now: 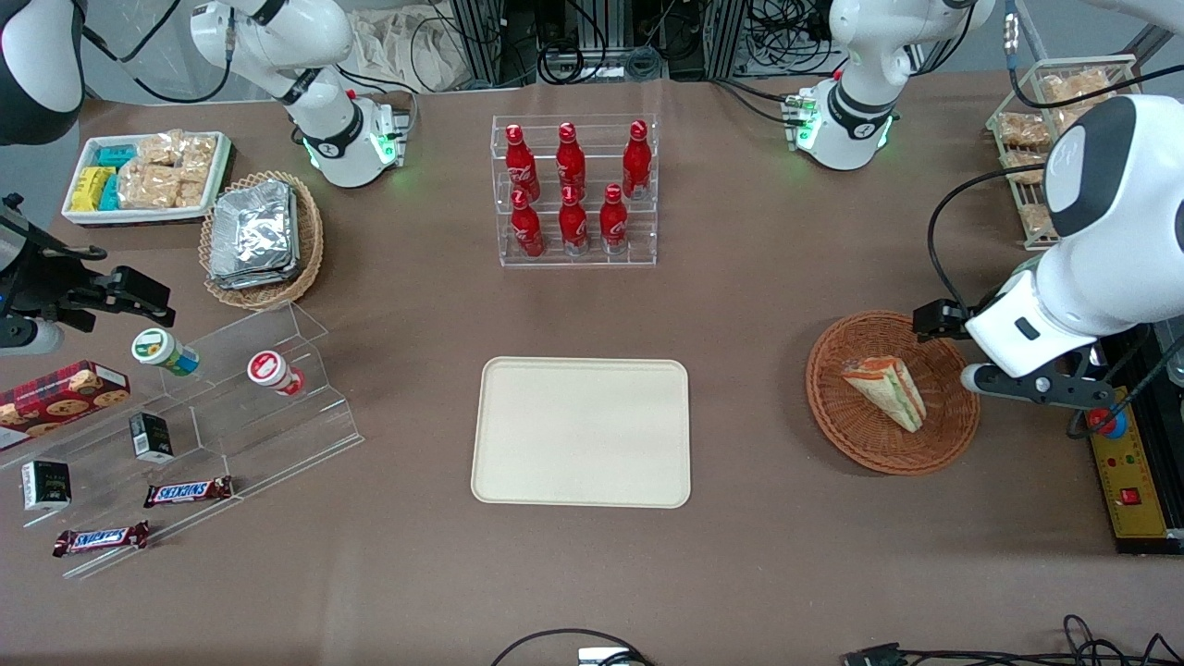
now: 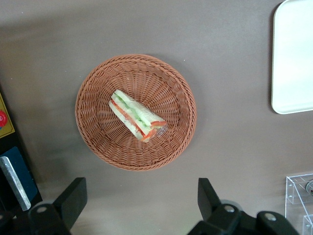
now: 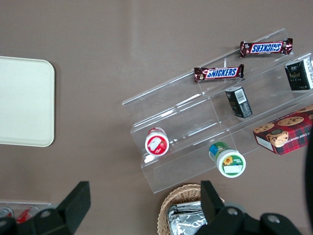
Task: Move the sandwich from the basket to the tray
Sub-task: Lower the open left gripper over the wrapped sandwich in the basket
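Sandwich (image 1: 886, 388) lay on its side near the middle of the round basket (image 1: 846, 435), woven floor showing all around it inside the rim. The tool (image 2: 142, 203) hung above the basket's edge, fingers (image 2: 73, 196) spread wide and holding nothing. The cream tray (image 1: 499, 462) sat bare on the brown worktop (image 1: 749, 314), well apart from the basket, with open cloth between their edges.
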Action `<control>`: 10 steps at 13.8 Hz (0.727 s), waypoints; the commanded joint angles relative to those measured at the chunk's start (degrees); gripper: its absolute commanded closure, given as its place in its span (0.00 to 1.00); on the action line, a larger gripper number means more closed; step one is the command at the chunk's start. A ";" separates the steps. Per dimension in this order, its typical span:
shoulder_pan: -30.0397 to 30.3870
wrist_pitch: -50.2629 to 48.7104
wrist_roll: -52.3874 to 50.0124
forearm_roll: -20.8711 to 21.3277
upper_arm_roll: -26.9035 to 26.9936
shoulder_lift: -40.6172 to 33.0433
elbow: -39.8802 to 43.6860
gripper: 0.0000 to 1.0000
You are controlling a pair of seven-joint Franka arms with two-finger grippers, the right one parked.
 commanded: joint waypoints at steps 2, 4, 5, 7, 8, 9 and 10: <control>0.21 -0.93 0.58 -0.16 -0.18 1.09 1.84 0.00; 0.21 -1.02 0.75 -0.16 -0.18 1.18 1.84 0.00; 0.21 -1.02 0.58 -0.08 -0.18 1.09 1.84 0.00; 0.12 -1.02 -1.16 0.19 -0.10 1.27 0.79 0.00; 0.29 -0.94 -6.92 -0.25 -0.01 1.44 0.09 0.00; 0.73 -0.06 -12.72 -0.43 -0.01 1.53 -0.88 0.00; 1.00 3.16 -15.22 -0.43 -0.01 1.18 -3.67 0.00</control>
